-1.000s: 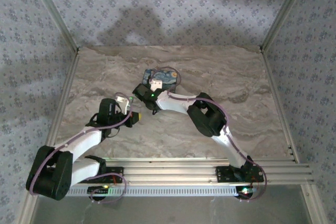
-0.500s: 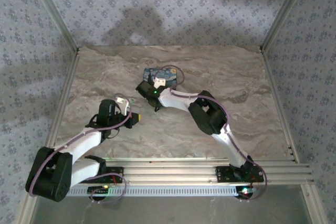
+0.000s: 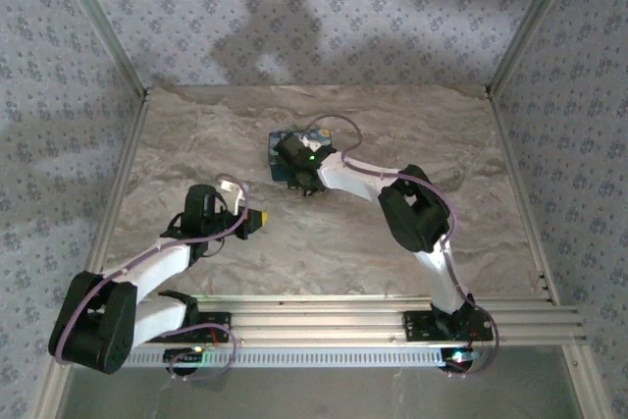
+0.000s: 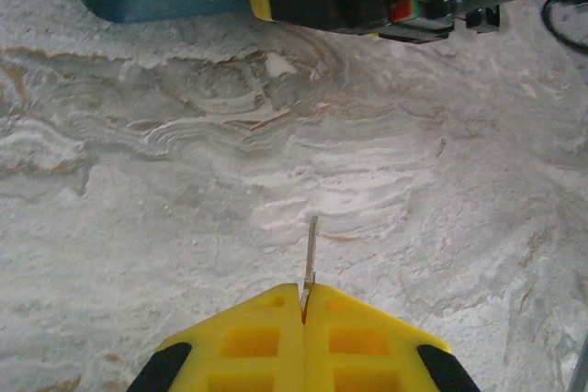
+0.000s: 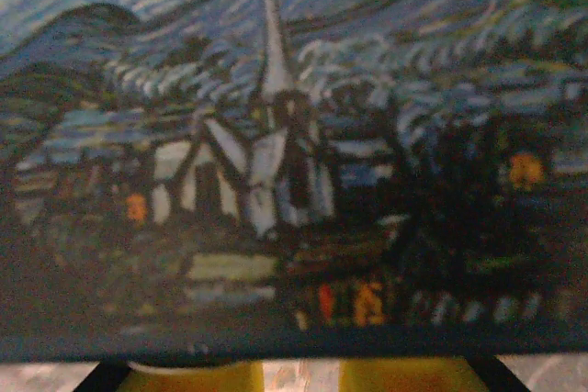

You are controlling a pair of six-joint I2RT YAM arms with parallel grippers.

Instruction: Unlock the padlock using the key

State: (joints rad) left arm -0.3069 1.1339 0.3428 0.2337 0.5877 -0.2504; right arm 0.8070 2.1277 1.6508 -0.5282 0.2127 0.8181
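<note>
- The left gripper (image 4: 303, 305) has chunky yellow plastic fingers with square pockets. They are pressed together on a thin, flat, silvery metal key (image 4: 310, 259), whose blade pokes out over the table.
- The table (image 4: 138, 208) is a matt, marble-patterned top with cream and grey swirls.
- The right gripper (image 5: 300, 375) is right up against the blue box painted with a starry night and a church spire (image 5: 276, 135), brushstrokes blurred. Its yellow fingers stand a little apart, but the box edge hides the tips, so I cannot tell whether they hold anything.
- Against a second ago, the right arm has swung from the box's near-left corner to lie over the box, elbow shifted right. The left arm has stayed put.
- Overhead, the key is too small to make out, but the left wrist camera gives it sharply, with the box's teal corner beyond.
</note>
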